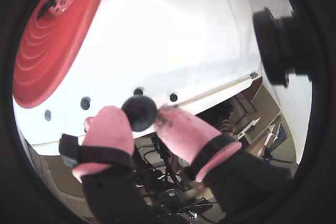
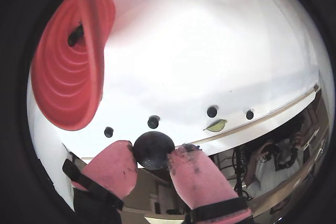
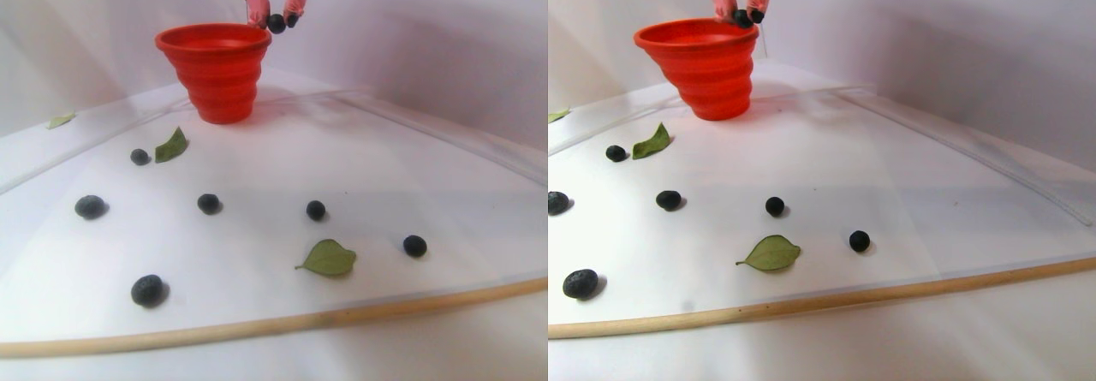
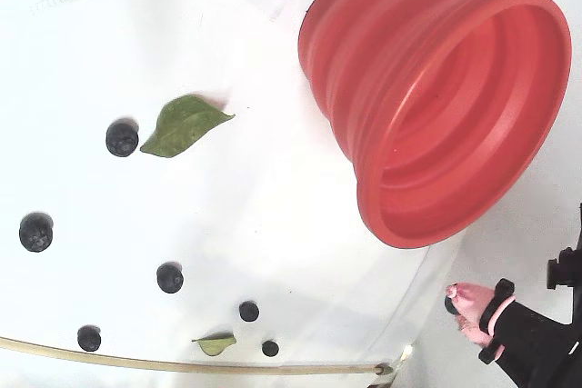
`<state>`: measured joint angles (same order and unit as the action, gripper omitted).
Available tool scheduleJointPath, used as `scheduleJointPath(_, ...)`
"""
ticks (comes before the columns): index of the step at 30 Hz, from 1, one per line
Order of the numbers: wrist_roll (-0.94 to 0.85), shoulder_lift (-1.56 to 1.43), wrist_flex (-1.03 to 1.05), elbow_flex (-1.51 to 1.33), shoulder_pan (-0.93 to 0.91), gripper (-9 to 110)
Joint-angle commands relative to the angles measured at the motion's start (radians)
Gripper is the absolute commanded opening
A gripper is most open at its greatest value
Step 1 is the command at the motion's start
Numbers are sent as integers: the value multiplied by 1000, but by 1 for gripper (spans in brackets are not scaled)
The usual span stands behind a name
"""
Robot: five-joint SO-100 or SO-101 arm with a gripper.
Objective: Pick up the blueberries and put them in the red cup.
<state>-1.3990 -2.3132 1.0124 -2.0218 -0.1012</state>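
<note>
My gripper (image 1: 139,118) with pink fingertips is shut on one dark blueberry (image 1: 139,112), held high above the white table. The other wrist view shows the same blueberry (image 2: 153,149) pinched in the gripper (image 2: 153,155). In the stereo pair view the gripper (image 3: 276,17) hangs just above the right side of the red cup's (image 3: 218,64) rim. The fixed view puts the gripper (image 4: 455,303) off the cup's (image 4: 436,106) lower right. A dark shape (image 2: 76,35) lies inside the cup (image 2: 68,77). Several blueberries (image 3: 208,202) are scattered on the table.
Green leaves (image 3: 329,258) (image 3: 171,145) lie among the loose berries, and another leaf (image 4: 182,124) sits next to a berry (image 4: 122,138). A wooden strip (image 3: 257,325) runs along the table's front edge. A second camera (image 1: 278,45) juts in at the right.
</note>
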Motion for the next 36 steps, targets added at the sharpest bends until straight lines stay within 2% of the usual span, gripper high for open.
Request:
scheduleJointPath(1,9,-86,14,109,12,11)
scheduleJointPath(10,46,-58,-21,160,61,11)
scheduleJointPath(26,109,-57,-206,51,143,12)
scheduleJointPath(36,123,-71,-267,-8,140,17)
